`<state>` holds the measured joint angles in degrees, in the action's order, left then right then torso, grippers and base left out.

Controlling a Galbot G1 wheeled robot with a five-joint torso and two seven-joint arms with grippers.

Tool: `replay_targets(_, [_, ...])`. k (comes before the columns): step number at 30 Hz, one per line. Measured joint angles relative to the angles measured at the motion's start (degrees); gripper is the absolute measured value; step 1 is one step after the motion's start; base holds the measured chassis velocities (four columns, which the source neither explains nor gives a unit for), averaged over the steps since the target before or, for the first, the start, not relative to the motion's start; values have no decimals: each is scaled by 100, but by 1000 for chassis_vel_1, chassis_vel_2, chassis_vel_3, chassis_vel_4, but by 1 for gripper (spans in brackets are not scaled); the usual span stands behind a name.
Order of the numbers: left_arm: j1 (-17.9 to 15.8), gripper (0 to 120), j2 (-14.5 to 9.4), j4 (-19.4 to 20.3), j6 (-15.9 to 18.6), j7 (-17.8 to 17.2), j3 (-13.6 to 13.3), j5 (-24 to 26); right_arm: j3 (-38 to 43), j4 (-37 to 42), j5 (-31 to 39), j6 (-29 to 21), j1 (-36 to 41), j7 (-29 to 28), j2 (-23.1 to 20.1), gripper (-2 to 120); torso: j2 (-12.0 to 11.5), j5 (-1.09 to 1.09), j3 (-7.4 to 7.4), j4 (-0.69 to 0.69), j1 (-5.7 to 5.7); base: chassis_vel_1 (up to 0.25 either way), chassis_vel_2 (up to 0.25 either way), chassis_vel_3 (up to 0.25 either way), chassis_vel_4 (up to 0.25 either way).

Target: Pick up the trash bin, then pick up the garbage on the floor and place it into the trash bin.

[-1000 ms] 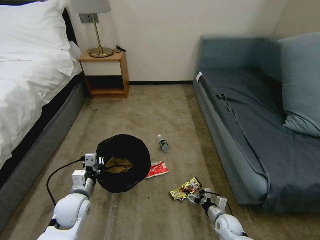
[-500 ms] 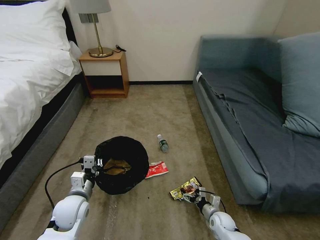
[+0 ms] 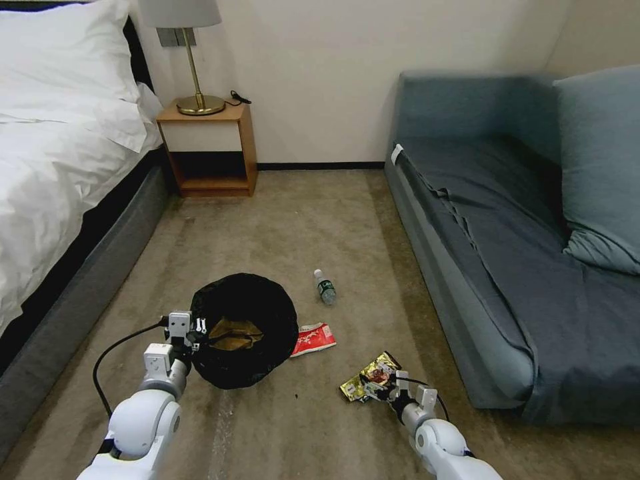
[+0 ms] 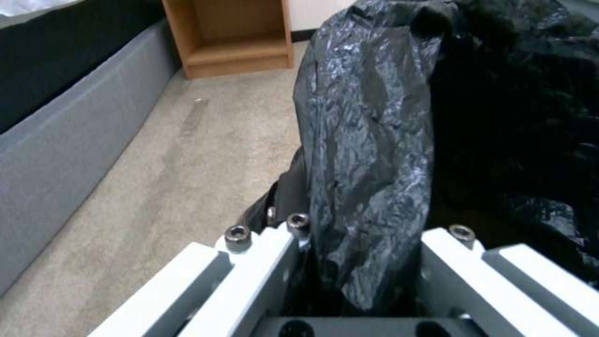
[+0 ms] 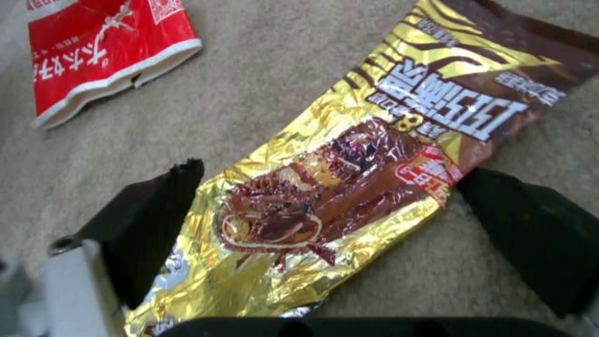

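— Since a second ago, the right gripper has crept forward over the crinkled gold-brown foil snack wrapper on the beige carpet; its black fingers stand wide, straddling it.

— And the round bin lined with glossy black plastic?

— Clamped at its rim by the left gripper, bag film pinched between the fingers. The wrapper looks light, thin and slippery — pinch it across the middle, low against the carpet.
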<state>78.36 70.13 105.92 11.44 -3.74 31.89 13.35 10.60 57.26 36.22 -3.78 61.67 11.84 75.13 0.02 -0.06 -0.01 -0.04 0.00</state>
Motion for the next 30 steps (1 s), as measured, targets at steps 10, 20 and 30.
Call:
replay_targets(10, [-10,4,-18,-55,-44,3,35,38,-15,-219,-106,36,-100,136,89,73,1,0,0,0,0,0,0,0,0])
replay_targets(20, [2,4,6,-72,-80,0,43,63,-17,-293,-203,52,-93,279,135,39,-1,9,0,8,0,0,0,0,0])
replay_targets(30, [45,4,83,-54,-99,-11,59,60,-18,-414,-297,124,-57,412,140,2,-2,8,1,4,0,0,0,0,0])
